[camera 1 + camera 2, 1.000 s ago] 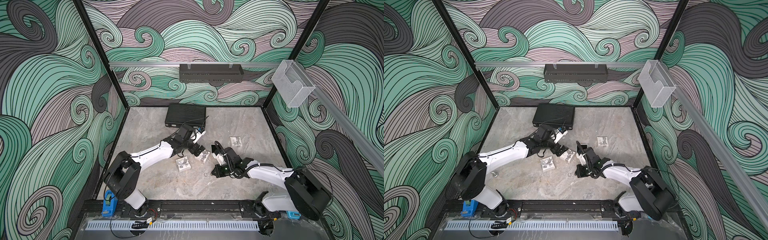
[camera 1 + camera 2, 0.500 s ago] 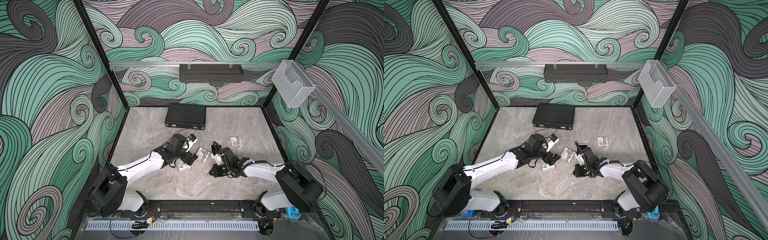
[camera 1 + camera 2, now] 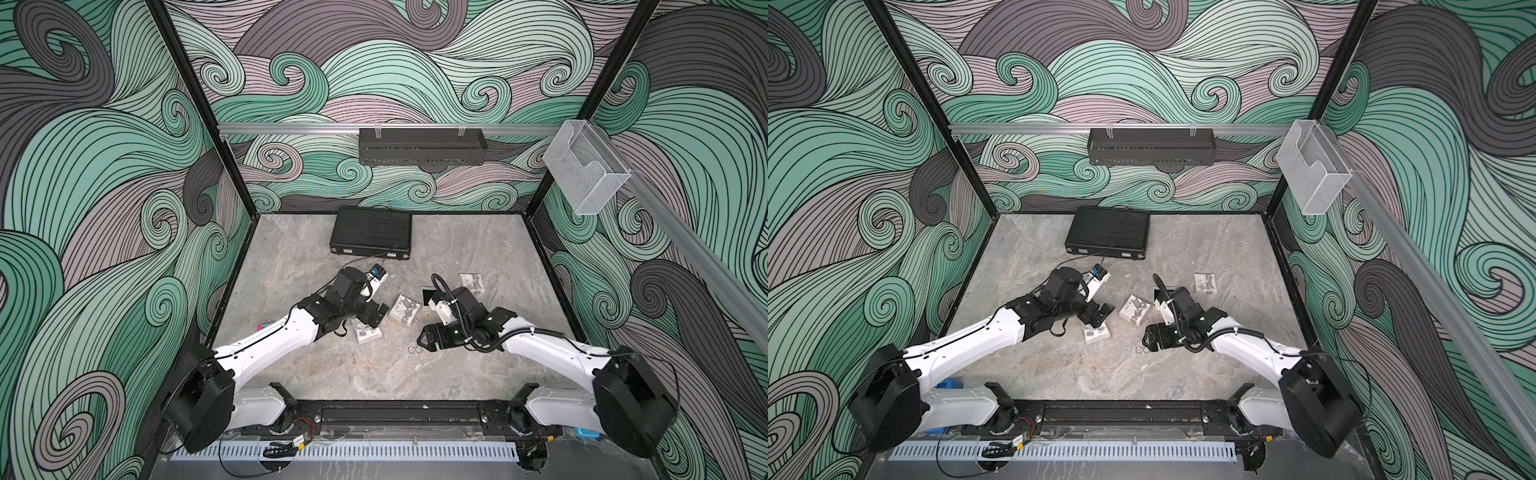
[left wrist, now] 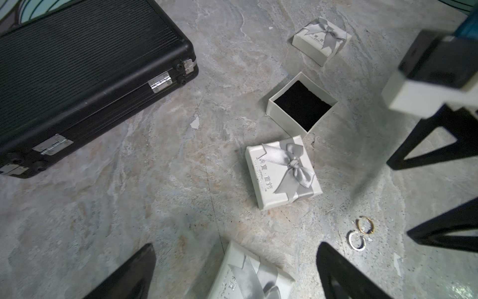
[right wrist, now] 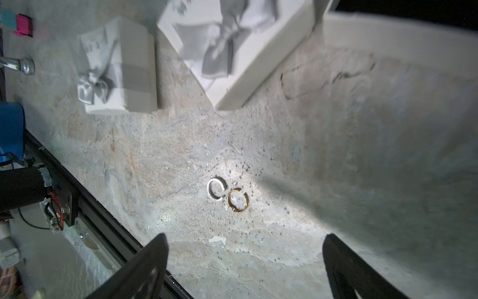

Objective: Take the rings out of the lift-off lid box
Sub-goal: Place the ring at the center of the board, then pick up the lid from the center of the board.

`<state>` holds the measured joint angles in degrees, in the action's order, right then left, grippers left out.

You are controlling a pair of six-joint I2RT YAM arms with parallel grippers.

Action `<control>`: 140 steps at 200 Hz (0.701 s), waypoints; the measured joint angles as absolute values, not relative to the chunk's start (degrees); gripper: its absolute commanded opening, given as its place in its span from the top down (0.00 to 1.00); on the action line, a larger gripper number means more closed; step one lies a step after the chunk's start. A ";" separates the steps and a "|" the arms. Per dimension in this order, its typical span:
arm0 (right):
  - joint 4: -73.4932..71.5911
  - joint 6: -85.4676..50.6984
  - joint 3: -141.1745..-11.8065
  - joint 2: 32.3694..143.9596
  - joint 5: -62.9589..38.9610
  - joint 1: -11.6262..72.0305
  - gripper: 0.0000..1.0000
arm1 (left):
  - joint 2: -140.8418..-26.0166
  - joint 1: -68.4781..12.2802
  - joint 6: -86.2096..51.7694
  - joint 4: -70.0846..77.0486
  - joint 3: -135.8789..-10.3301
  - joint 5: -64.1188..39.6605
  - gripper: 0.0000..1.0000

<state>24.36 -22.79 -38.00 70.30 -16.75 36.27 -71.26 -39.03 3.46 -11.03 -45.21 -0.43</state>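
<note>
The rings (image 5: 228,195) are shiny metal, the table (image 5: 310,155) matt, rough mottled stone.

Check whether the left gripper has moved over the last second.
Yes: the left gripper has pulled back toward the robot's side, farther from the black case.

two rings (image 4: 360,233) on marbled tabletop (image 4: 155,186)

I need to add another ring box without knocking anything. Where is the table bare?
Bare: the wide strip between the rings and the front rail, and the back right corner beside the case. Crowded: the middle, where the boxes, the rings, the left gripper and the right gripper sit close.
</note>
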 measured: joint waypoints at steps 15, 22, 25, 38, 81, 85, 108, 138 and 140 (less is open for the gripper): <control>28.10 -21.47 -40.88 66.89 -15.00 32.21 0.01 | -69.45 -39.03 3.36 -11.20 -44.69 0.62 0.02; 29.30 -21.17 -42.22 65.73 -14.15 30.00 0.01 | -68.58 -39.03 3.29 -11.11 -44.05 0.84 0.02; 29.93 -20.93 -42.96 65.19 -13.45 28.88 0.01 | -68.16 -39.03 3.27 -11.09 -43.70 0.89 0.02; 31.57 -20.14 -45.34 64.14 -10.83 24.99 0.01 | -66.35 -39.03 2.94 -10.98 -41.76 0.86 0.01; 35.46 -16.91 -52.90 72.93 -2.33 14.68 0.01 | -62.37 -39.03 1.98 -11.57 -37.23 0.30 0.01; 35.68 -16.51 -53.78 74.54 -1.80 13.96 0.01 | -62.00 -39.03 2.00 -11.55 -36.91 -0.16 0.01; 36.10 -13.98 -58.22 83.74 0.30 11.03 0.01 | -59.42 -39.03 2.50 -10.15 -34.63 -2.81 0.01; 35.88 -12.16 -62.15 91.15 1.52 9.74 0.01 | -55.22 -39.03 4.25 -6.17 -30.79 -5.82 0.01; 35.86 -12.12 -62.39 91.55 1.54 9.67 0.01 | -54.85 -39.03 4.56 -5.78 -30.48 -5.93 0.01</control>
<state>35.86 -12.12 -62.39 91.55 1.54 9.67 -54.85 -39.03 4.56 -5.78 -30.48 -5.93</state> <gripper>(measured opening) 0.990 0.986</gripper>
